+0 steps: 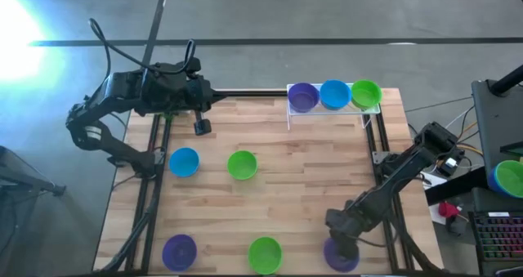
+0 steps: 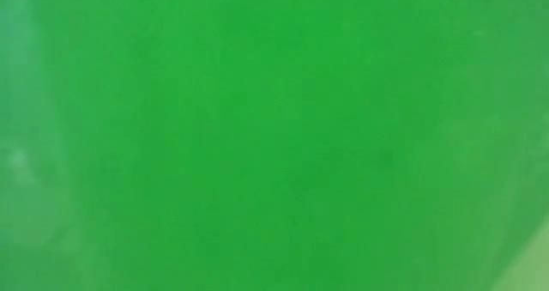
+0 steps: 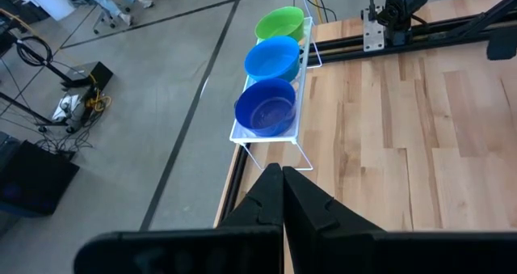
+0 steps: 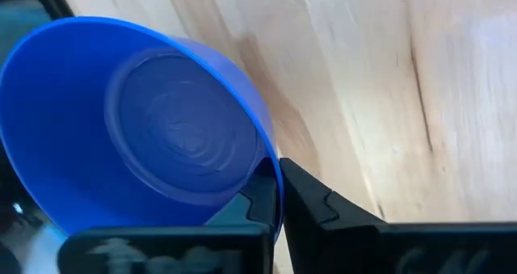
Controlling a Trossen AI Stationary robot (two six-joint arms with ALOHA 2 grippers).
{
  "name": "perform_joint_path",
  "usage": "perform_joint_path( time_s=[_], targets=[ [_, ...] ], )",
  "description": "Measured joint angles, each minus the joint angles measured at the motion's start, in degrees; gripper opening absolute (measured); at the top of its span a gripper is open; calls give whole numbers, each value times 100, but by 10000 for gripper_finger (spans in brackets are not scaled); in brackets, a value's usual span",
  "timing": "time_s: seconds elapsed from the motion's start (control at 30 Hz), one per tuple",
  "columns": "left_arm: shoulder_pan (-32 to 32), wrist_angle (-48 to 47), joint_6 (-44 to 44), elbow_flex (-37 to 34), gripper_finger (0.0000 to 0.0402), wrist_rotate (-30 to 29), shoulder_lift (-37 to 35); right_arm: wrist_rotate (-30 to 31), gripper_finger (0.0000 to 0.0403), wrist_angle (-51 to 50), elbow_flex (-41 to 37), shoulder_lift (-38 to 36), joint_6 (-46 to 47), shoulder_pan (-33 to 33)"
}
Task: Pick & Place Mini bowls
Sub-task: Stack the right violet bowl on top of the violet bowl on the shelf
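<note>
Here, right hand point(image 4: 279, 189) pinching the rim of a light, stiff, slippery purple plastic mini bowl point(image 4: 153, 120); left hand point(image 3: 283, 195) pressed together, near the white wire rack point(image 3: 300, 88).

No text, label, brand, number or sign could be read in any of the views. The mini bowls point(image 1: 243, 164), the white rack point(image 3: 273, 137) and the wooden table point(image 1: 310, 171) carried no writing that was visible.

I'm working in a lab: wooden bench point(image 1: 310, 154) on metal rails, bare concrete floor point(image 3: 161, 72), loose cables point(image 3: 77, 104), a keyboard point(image 1: 498, 236).
</note>
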Motion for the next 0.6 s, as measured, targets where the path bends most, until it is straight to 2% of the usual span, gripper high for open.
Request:
perform_joint_path(
  time_s=[0.23, 0.6],
  targets=[
    [0, 0, 21, 2, 0, 0, 0, 660, 8, -458, 520, -2, 465, 0],
    [4, 0, 15, 0, 0, 0, 0, 1763, 8, -2343, 1488, -15, 1114, -159]
  ],
)
